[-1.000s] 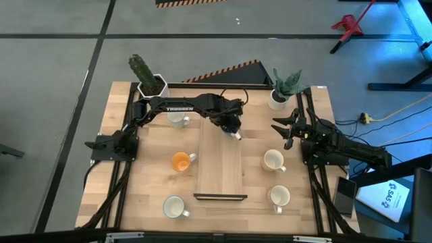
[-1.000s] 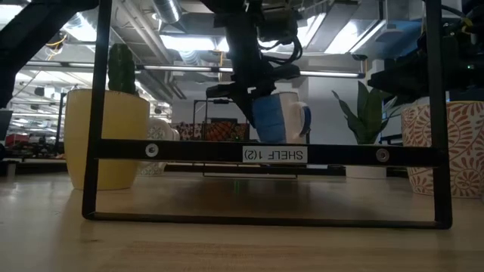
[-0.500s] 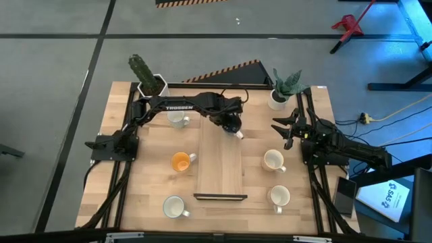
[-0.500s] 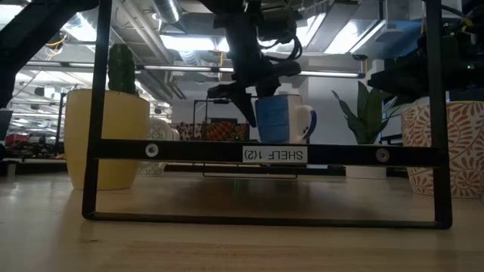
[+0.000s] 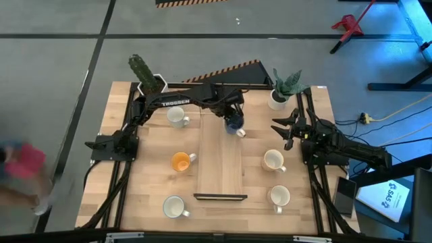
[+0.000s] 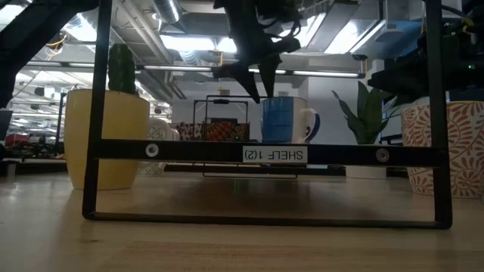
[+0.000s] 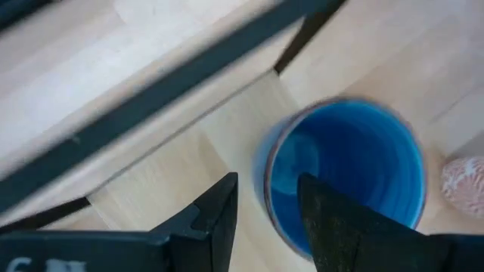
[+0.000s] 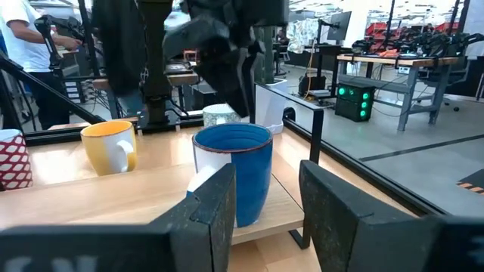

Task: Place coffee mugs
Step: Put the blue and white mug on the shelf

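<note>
Standing alone at the shelf's [image 5: 221,158] far end, the blue mug [image 5: 233,123] was placed; five mugs waited on the counter [image 5: 121,169] around the shelf. Left jaws [image 5: 226,110] hung open above it; right jaws [image 5: 287,130] open, idle beside the shelf.

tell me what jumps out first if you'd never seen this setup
The blue mug stands on the far end of the wooden shelf at the table's middle, and the left gripper hangs just above it, jaws open and off the mug. The orange mug is the other spot of colour, left of the shelf. The right gripper waits open at the table's right side.
</note>
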